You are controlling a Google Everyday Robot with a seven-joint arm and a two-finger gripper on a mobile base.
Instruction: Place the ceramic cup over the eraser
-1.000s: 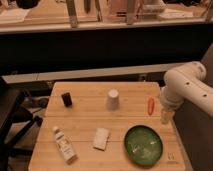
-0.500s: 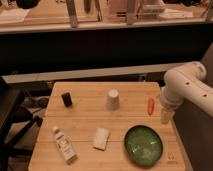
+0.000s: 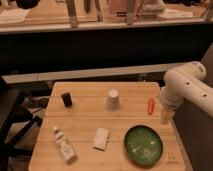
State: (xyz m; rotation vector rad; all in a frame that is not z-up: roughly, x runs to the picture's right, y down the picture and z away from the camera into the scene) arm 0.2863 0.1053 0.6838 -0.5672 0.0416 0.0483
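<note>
Camera view, looking down on the wooden table (image 3: 85, 127). The ceramic cup (image 3: 113, 99) sits upside down in the far middle of the tabletop, white, on its rim, with nothing touching it. Well off to its left, at about the same depth, stands a small black block (image 3: 66, 99), which looks like the eraser. Cup and block are clearly apart, with bare wood between them.

Over on the right, the white arm (image 3: 187, 89) curves in from the right edge of the scene, and the gripper (image 3: 165, 116) hangs pointing down at the table's right edge, near and right of a small orange-red object (image 3: 151, 105) lying on the wood. Spread or pressed together? That cannot be told from here, and nothing is seen in its hold. The gripper is well apart from the cup, with the orange-red piece lying between them.

Nearer the camera, a round green bowl (image 3: 143, 145) fills the near right corner. Left of it lies a flat white pad (image 3: 101, 138), roughly in line with the cup but nearer. Further left, a small bottle (image 3: 65, 145) lies on its side at a slant, near the near left corner.
</note>
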